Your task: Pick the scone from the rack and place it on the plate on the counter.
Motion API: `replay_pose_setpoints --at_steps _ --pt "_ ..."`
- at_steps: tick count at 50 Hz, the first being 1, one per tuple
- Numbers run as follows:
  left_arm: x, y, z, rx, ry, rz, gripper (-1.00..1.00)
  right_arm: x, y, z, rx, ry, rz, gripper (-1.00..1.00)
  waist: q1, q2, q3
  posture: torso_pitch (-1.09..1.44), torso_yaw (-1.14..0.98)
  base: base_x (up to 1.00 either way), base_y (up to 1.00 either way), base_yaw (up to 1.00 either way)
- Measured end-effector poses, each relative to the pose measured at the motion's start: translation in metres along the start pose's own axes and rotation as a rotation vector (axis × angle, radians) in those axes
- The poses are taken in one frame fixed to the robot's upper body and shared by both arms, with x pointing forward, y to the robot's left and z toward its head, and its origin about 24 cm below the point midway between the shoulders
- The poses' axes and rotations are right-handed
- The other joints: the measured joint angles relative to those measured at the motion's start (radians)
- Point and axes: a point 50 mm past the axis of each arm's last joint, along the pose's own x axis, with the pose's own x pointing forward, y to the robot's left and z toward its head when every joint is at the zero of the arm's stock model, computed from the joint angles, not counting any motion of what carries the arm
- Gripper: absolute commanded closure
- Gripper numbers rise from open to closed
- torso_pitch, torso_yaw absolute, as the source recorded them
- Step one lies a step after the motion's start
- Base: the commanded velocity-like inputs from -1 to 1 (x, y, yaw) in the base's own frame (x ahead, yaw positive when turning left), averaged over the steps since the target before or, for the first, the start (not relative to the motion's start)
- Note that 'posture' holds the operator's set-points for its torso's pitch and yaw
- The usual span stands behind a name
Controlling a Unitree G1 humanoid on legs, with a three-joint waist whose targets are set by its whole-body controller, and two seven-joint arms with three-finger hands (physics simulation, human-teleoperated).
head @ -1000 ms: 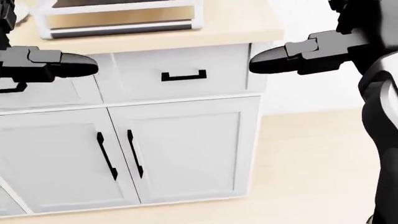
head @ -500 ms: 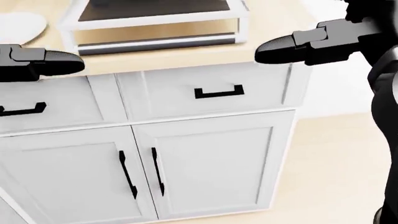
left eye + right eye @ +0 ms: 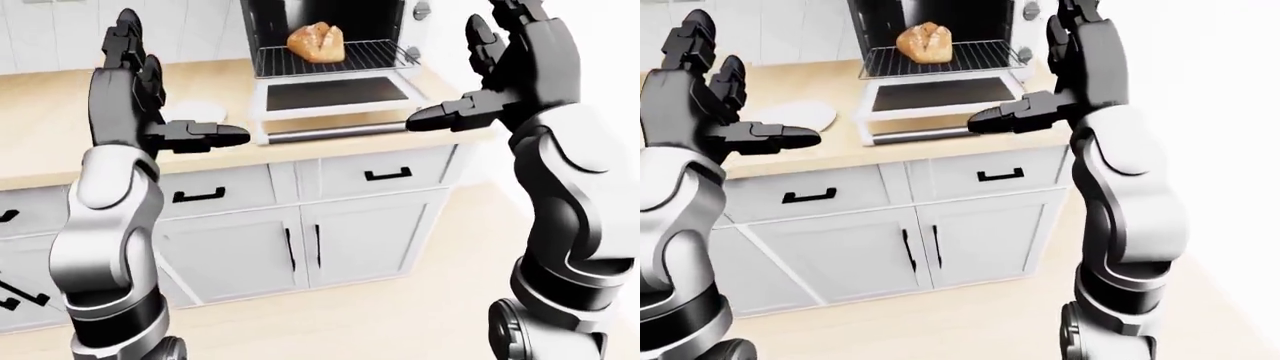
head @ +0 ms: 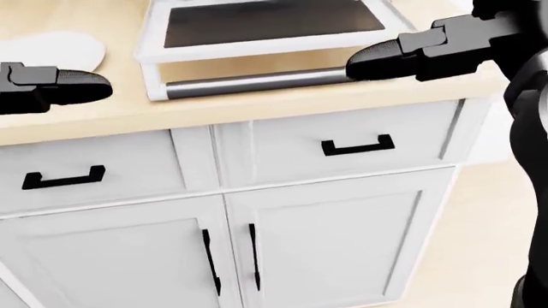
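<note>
In the left-eye view the left hand [image 3: 150, 97] and right hand [image 3: 500, 67] are both raised with fingers spread wide and holding nothing; the scone [image 3: 316, 42] sits on the wire rack [image 3: 330, 58] of the open toaster oven [image 3: 330, 15], between the two hands and level with their raised fingers; the white plate [image 3: 195, 112] lies on the table [image 3: 40, 142] just beside the left hand's thumb; in the head view the oven's lowered door [image 4: 265, 25] lies between the two thumbs, above the white drawers [image 4: 355, 149]; the right-eye view shows the same layout.
</note>
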Motion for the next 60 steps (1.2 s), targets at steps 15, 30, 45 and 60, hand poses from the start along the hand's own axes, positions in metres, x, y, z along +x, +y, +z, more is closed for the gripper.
replay_pose_setpoints --at_steps 15,30,45,60 --pt "-0.001 0.005 -0.001 0.016 0.009 0.017 -1.00 0.001 0.004 0.004 0.002 -0.017 0.029 -1.00 0.006 -0.053 0.007 0.00 0.00 0.10 0.38 0.00" --pt "-0.001 0.004 0.000 0.023 -0.005 0.016 -1.00 0.004 0.005 0.004 -0.002 -0.027 0.041 -1.00 0.012 -0.050 0.017 0.00 0.00 0.31 0.04 0.00" --pt "-0.003 0.013 -0.006 0.031 0.020 0.042 -1.00 0.004 0.010 -0.003 0.000 0.005 0.049 -1.00 0.035 0.016 0.024 0.00 0.00 0.15 0.22 0.00" --pt "0.001 -0.002 -0.013 0.028 0.054 -0.017 -1.00 0.004 -0.003 0.000 -0.024 -0.011 -0.006 -1.00 0.017 -0.028 0.009 0.00 0.00 0.00 0.01 0.12"
